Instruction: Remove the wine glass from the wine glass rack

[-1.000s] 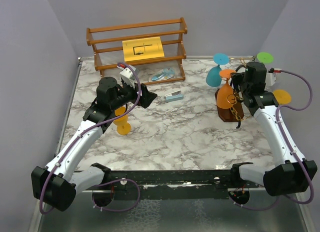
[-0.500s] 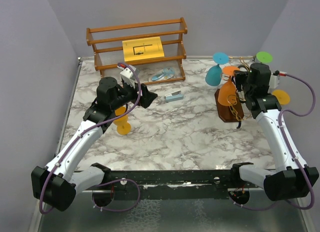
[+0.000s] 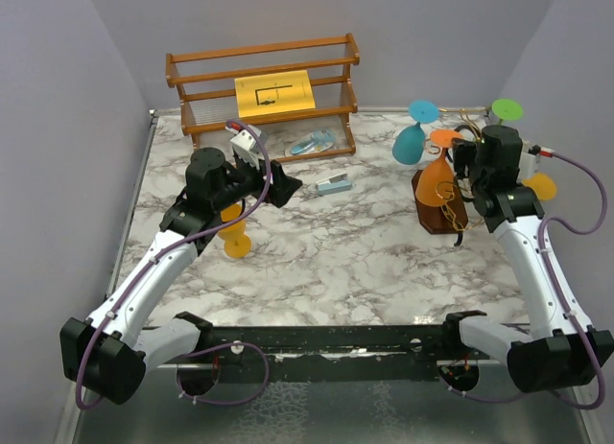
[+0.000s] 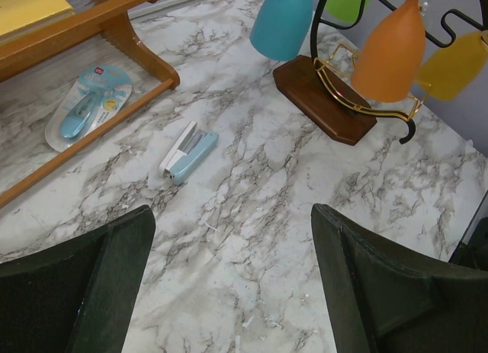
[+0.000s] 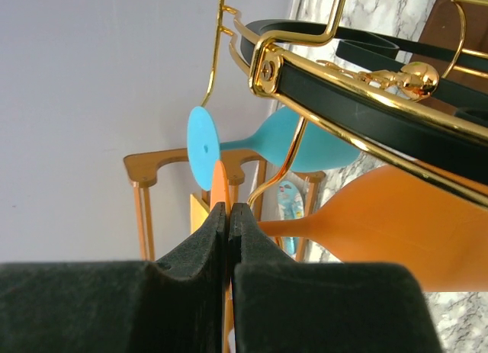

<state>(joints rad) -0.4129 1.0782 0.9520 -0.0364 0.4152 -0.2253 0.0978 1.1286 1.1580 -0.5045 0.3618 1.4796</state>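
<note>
Foot of the orange wine glass (image 5: 381,223) is pinched edge-on between the pressed-together fingers of the right hand (image 5: 229,214); the bowl is seen just beyond those fingertips, hung upside down on the gold-and-black arms of the wine glass rack (image 5: 343,82); the left hand (image 4: 232,288) is held spread, well apart from the rack, above the table (image 4: 252,208).

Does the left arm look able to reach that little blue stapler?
Probably yes: the left gripper is open and empty, and only bare marble table lies between it and the stapler.
</note>
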